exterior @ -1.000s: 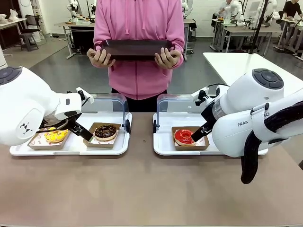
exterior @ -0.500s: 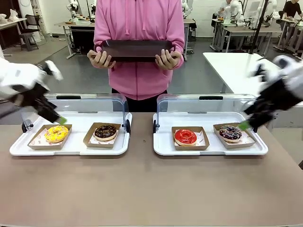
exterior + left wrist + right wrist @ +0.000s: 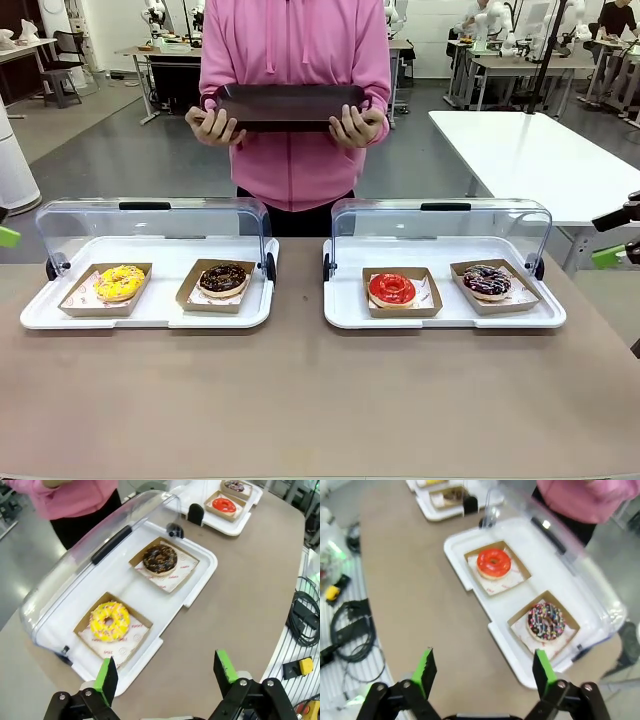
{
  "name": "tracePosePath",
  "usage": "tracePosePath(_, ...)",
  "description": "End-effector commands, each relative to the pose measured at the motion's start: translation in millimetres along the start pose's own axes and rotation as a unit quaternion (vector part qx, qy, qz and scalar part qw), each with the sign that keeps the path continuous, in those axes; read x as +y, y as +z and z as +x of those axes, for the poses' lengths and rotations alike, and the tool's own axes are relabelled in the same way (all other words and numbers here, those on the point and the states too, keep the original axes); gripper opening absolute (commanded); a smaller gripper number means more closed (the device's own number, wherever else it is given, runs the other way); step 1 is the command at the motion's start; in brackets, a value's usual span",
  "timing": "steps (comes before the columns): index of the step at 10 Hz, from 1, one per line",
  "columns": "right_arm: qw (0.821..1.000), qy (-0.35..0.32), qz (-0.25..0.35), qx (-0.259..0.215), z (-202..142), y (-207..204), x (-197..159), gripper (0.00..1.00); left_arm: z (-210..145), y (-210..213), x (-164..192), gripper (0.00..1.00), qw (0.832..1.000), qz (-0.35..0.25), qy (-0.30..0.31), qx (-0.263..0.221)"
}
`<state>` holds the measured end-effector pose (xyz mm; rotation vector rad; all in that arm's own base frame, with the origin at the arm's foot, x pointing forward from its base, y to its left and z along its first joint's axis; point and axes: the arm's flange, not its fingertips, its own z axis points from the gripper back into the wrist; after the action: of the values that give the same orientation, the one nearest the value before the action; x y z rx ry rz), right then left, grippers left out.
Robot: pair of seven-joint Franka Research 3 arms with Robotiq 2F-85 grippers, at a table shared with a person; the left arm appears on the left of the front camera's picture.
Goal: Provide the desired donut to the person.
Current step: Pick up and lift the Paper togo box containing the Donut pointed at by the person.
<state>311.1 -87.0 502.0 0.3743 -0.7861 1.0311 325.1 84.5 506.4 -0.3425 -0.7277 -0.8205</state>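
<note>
A left tray and a right tray are set side by side on the table, with two donuts laid in each; the person is stationed at the far side.

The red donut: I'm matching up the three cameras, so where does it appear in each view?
Front view: the red donut is right of centre, in the left box of the right-hand tray.
Left wrist view: it sits near the top edge, right of centre, on the farther tray.
Right wrist view: it lies just above the picture's centre.
Shared landmark: the dark sprinkled donut, boxed beside it on the same tray.
</note>
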Motion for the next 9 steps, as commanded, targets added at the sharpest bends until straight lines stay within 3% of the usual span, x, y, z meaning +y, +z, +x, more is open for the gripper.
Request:
tracePosePath(1, 0.999, 0.01, -0.001, -0.039, -2.9, -7.9, 8.2, 1.0, -44.2, -28.1, -55.8, 1.0, 1.0, 0.006, -0.002, -0.012)
tracePosePath(9, 0.993, 0.03, -0.009, -0.11, 0.6, -7.2, 8.8, 1.0, -40.9, -18.4, -55.5, 1.0, 0.998, 0.024, -0.007, -0.05)
